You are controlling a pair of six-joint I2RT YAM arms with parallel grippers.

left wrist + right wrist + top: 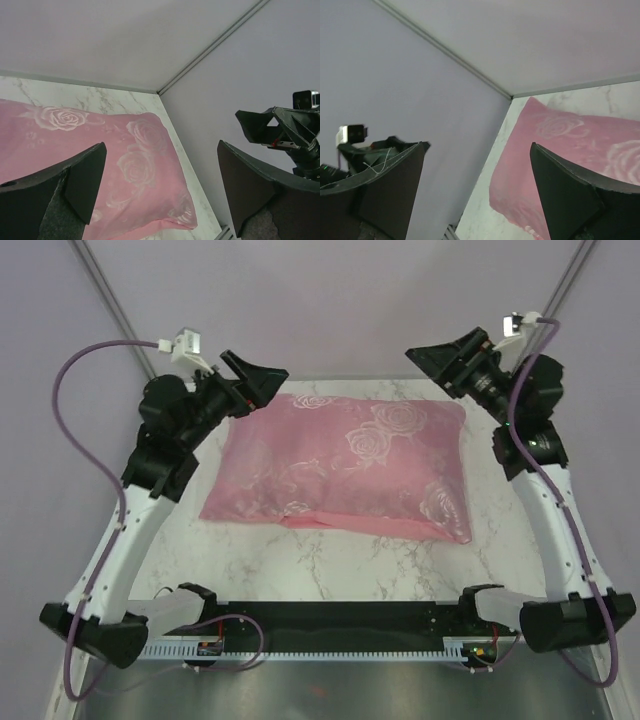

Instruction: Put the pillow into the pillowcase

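Note:
The pink satin pillowcase (340, 465) with pale roses lies puffed up and flat on the marble table (330, 560), its hemmed edge toward the arms. The pillow is hidden; no white shows anywhere. My left gripper (255, 375) hovers open by the case's far left corner, touching nothing. My right gripper (440, 360) hangs open above the far right corner, also holding nothing. In the left wrist view the pillowcase (140, 165) lies below the open gripper (161, 145). In the right wrist view the pillowcase (560, 130) lies beneath the spread gripper (479, 145).
Lilac walls (330, 300) close in the table at the back and both sides. The arm bases and a black rail (340, 620) run along the near edge. A purple cable (75, 410) loops off the left arm.

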